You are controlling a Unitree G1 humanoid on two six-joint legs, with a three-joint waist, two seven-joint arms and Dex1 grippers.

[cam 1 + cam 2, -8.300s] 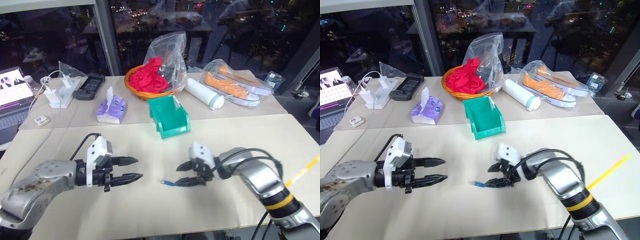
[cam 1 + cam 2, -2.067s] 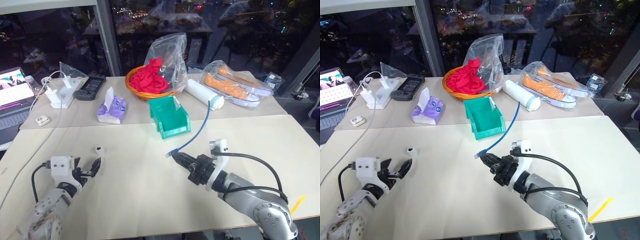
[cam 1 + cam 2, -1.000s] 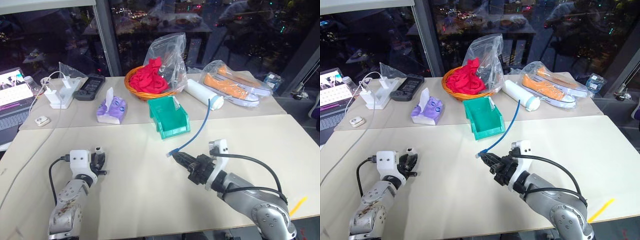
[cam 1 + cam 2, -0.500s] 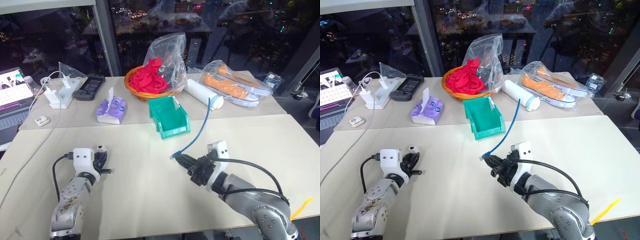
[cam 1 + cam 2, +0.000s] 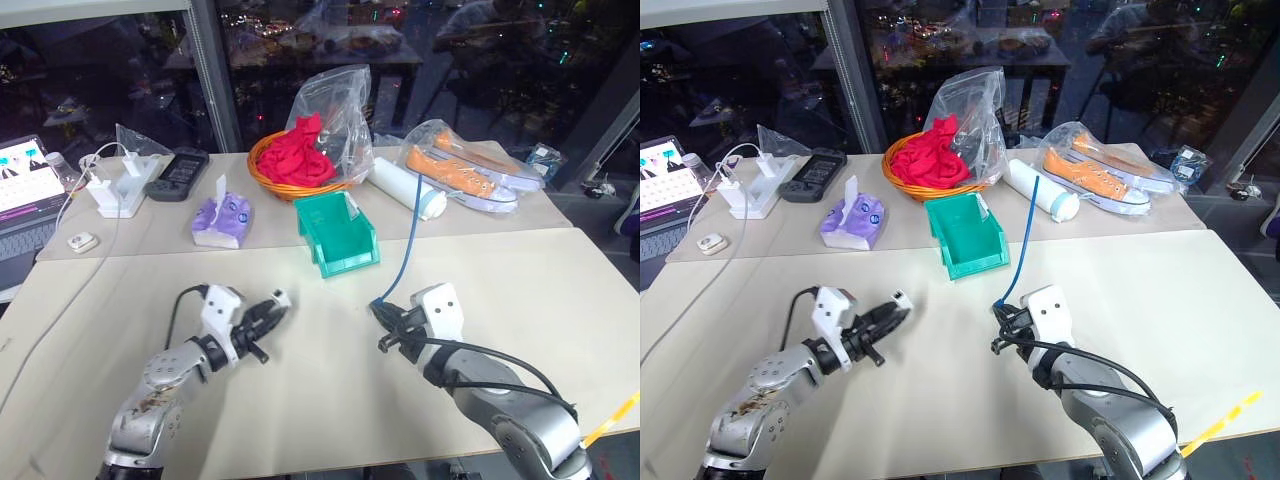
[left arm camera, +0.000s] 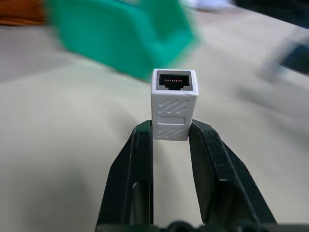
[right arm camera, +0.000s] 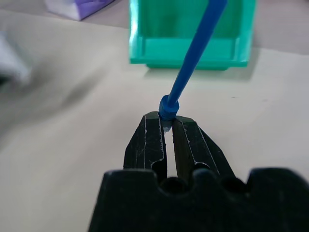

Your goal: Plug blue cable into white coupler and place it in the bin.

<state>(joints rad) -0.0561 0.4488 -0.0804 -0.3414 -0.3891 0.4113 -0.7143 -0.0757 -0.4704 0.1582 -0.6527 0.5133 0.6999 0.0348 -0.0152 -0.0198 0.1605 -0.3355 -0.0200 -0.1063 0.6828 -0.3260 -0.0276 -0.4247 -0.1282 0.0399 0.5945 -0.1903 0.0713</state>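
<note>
My left gripper (image 5: 270, 306) is shut on the white coupler (image 5: 282, 297), holding it just above the table left of centre. In the left wrist view the coupler (image 6: 174, 104) stands between the fingers (image 6: 137, 159) with its socket facing toward the wrist camera. My right gripper (image 5: 381, 313) faces it from the right and is shut on the plug end of the blue cable (image 5: 411, 235). The cable rises steeply from the jaws (image 7: 193, 53) toward the back. Behind both grippers, the teal bin (image 5: 338, 235) sits on the table with nothing in it.
At the back stand an orange basket with red cloth (image 5: 300, 160), a plastic bag, a white cylinder (image 5: 408, 188) and bagged orange shoes (image 5: 465, 175). A purple tissue pack (image 5: 222, 220), a charger block with white cords (image 5: 120, 185), a remote (image 5: 178, 170) and a laptop (image 5: 25, 180) lie at the left.
My left gripper has swung right toward the table's centre with the coupler, turning to face the right gripper. The right gripper has rolled and shifted slightly, and the cable now rises more steeply.
</note>
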